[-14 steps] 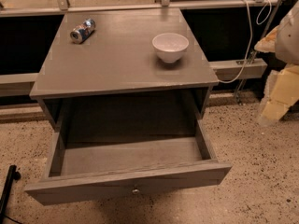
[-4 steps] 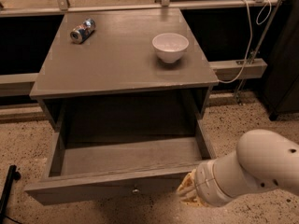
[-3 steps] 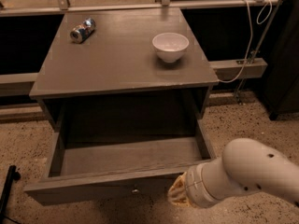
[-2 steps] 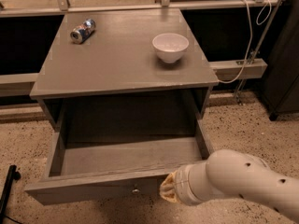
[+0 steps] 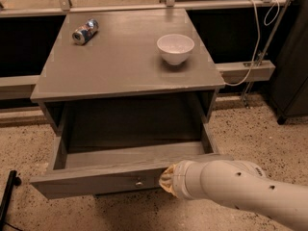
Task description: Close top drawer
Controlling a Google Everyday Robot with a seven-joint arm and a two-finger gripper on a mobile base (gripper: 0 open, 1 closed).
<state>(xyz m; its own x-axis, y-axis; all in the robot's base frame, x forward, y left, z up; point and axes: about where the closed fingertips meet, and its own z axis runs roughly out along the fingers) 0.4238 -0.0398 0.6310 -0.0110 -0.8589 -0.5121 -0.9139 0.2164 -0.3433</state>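
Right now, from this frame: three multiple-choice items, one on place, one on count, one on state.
1. Where is the gripper?
A. resting on the floor, far left
B. up at the back rail
C. at the front of the top drawer, just right of its knob

2. How many objects sit on the cabinet top?
A. one
B. two
C. four

3. The top drawer is:
A. pulled out
B. shut flush
C. lying on the floor, out of the cabinet

Answers:
1 C: the arm's tip is at the drawer front, beside the knob.
2 B: only a can and a white bowl are on it.
3 A: the front stands well forward of the cabinet and the inside of the box shows.
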